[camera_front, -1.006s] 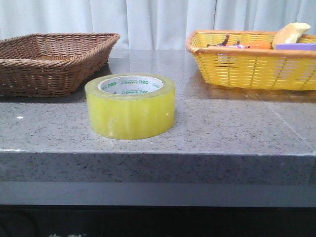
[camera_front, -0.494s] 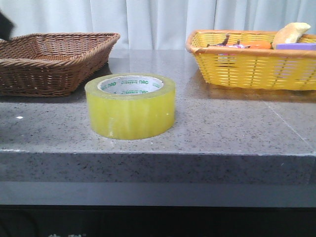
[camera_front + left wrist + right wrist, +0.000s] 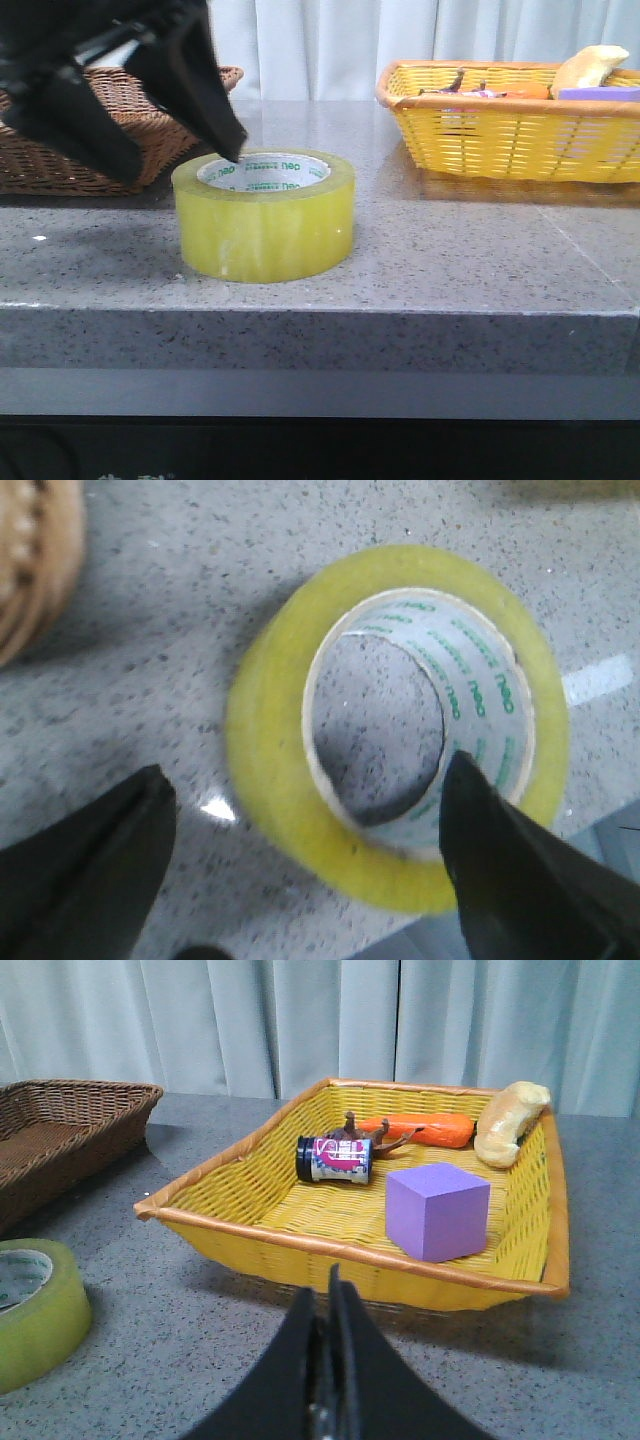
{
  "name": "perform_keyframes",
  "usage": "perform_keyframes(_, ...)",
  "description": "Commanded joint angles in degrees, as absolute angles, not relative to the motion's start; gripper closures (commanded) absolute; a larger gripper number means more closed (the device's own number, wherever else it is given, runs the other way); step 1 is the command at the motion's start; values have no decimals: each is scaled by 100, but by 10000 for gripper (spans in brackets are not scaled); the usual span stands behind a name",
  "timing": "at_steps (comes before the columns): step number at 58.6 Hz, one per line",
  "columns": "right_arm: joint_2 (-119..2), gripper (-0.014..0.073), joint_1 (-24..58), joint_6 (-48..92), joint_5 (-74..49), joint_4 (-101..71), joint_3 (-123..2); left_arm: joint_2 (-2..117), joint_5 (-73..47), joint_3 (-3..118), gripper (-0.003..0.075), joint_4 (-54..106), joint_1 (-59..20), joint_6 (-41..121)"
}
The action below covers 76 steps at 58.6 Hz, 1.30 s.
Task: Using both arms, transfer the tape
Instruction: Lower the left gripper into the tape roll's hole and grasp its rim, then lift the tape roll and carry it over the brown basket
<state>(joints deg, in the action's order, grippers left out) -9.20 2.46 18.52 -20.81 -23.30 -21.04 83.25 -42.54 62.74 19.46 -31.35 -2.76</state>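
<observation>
The tape (image 3: 265, 225), a wide yellow roll with a white core and green lettering, lies flat near the front edge of the grey stone counter (image 3: 450, 260). My left gripper (image 3: 182, 165) comes down from the upper left, open, just above the roll's left side. In the left wrist view its fingers straddle the near wall of the tape (image 3: 270, 750): one fingertip (image 3: 470, 790) is over the core's hole, the other is outside the roll. Nothing is held. My right gripper (image 3: 330, 1285) is shut and empty, well above the counter, with the tape (image 3: 35, 1310) off to one side.
A brown wicker basket (image 3: 25, 168) stands at the back left, partly behind the left gripper. A yellow basket (image 3: 500, 140) at the back right holds a purple cube (image 3: 437, 1210), a can (image 3: 335, 1158), a carrot (image 3: 420, 1130) and bread (image 3: 508, 1120).
My left gripper has come into the front view from the upper left and dropped to the tape's left side. The tape has not moved.
</observation>
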Motion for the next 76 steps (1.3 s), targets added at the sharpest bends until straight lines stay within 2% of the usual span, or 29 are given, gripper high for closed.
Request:
perform_keyframes(1,-965,704,234,1901,-1629,-2419,-2235,8421,-3980,6617,192,2093,-3195,-402)
perform_keyframes(17,-965,704,234,1901,-1629,-2419,-2235,8823,-4005,6828,195,2105,-3195,-411)
perform_keyframes(22,-965,704,234,1901,-1629,-2419,-2235,8850,-4043,6828,220,2105,-3195,-411)
perform_keyframes(26,-965,704,234,1901,-1629,-2419,-2235,8850,-4067,6828,269,2105,-3195,-411)
perform_keyframes(33,-965,704,234,1901,-1629,-2419,-2235,8850,-4106,6828,403,2105,-3195,-411)
perform_keyframes(42,-965,704,234,1901,-1629,-2419,-2235,8850,-4178,6828,604,2105,-3195,-411)
perform_keyframes(48,-965,704,234,1901,-1629,-2419,-2235,8850,-4176,6828,678,2094,-3229,-411)
perform_keyframes(61,-965,704,234,1901,-1629,-2419,-2235,8683,-4191,6899,687,2094,-3367,-411)
perform_keyframes(76,-965,704,234,1901,-1629,-2419,-2235,8289,-4258,7624,687,1875,-3565,-411)
